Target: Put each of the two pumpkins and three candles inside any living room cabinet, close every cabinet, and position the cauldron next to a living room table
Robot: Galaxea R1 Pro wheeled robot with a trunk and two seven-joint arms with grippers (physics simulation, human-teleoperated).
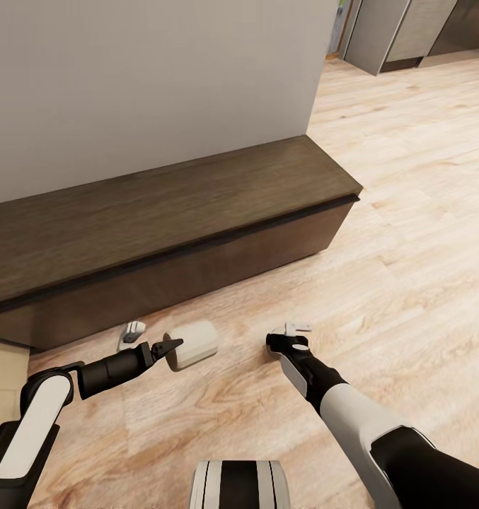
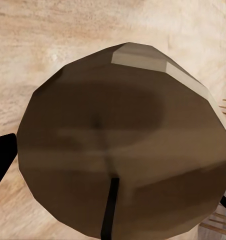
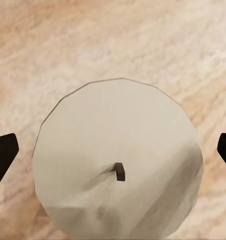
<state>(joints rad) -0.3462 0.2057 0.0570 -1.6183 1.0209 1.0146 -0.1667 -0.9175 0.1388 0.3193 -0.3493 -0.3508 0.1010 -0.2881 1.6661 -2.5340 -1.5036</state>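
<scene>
A cream-white candle (image 1: 192,344) is seen sideways at the left gripper against the plank floor (image 1: 409,233), just in front of the long dark cabinet (image 1: 161,233) and near its left end. The left gripper (image 1: 170,347) points at the candle's near end, its dark fingers (image 1: 163,346) reaching past that end face along the candle's sides. In the left wrist view the shaded top of this candle (image 2: 124,145) looms very close, with its wick (image 2: 109,207) pointing toward the camera and a dark finger edge (image 2: 2,160) showing on one side. The other finger is hard to make out, so I cannot tell whether the fingers pinch the candle or merely stand around it.

The right wrist view looks straight down on a second candle (image 3: 118,160), upright on the floor, with its small dark wick (image 3: 120,171) near the middle. The two dark fingertips (image 3: 3,155) stand spread well apart, one on each side of the candle, and neither touches it. In the head view the right gripper (image 1: 293,331) hangs over the floor ahead of the cabinet's right half and hides that candle beneath itself.

The cabinet's drawer fronts are shut along its visible length. Its left end is cut off by the picture's edge.
</scene>
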